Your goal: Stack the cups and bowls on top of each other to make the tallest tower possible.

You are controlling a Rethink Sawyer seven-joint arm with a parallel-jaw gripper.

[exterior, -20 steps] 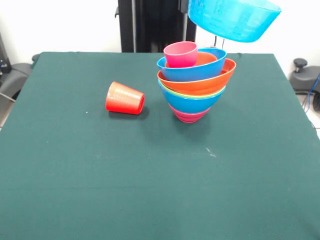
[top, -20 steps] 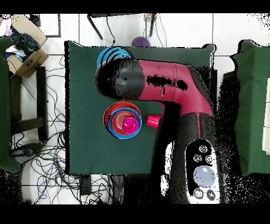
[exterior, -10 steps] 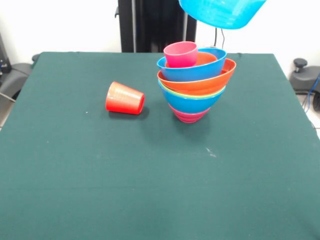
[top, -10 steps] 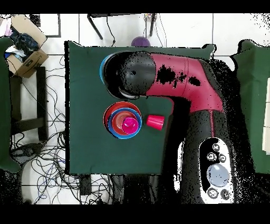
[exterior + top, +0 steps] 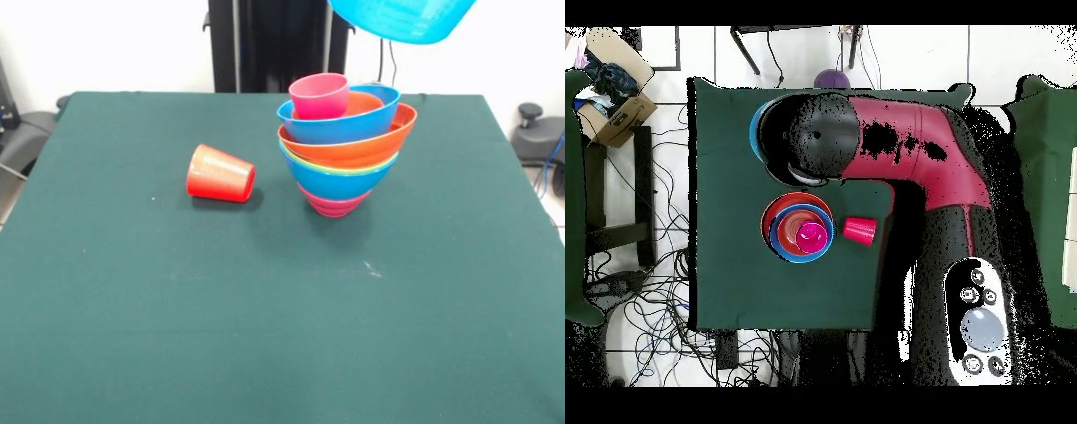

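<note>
The tower [image 5: 340, 146] stands right of the table's middle: nested bowls with magenta, blue, green, orange and blue rims, leaning a little. A pink cup [image 5: 319, 95] sits upright in the top bowl. A red-orange cup [image 5: 221, 174] lies on its side left of the tower, apart from it. A light blue bowl [image 5: 402, 19] hangs in the air above and slightly right of the tower, cut off by the top edge. From overhead, the red and black arm [image 5: 865, 150] covers that bowl except a blue rim [image 5: 755, 125], beside the tower [image 5: 797, 227]. The gripper itself is hidden.
The green table [image 5: 177, 309] has wide bare cloth in front of and left of the tower. A purple round thing [image 5: 831, 79] sits just past one table edge. A cardboard box [image 5: 610, 95] and loose cables [image 5: 645, 280] lie on the floor.
The light blue bowl has risen in the front view, first shifting left, then slightly right, now nearer above the tower. The arm swung with it. Tower and cups are unmoved.
</note>
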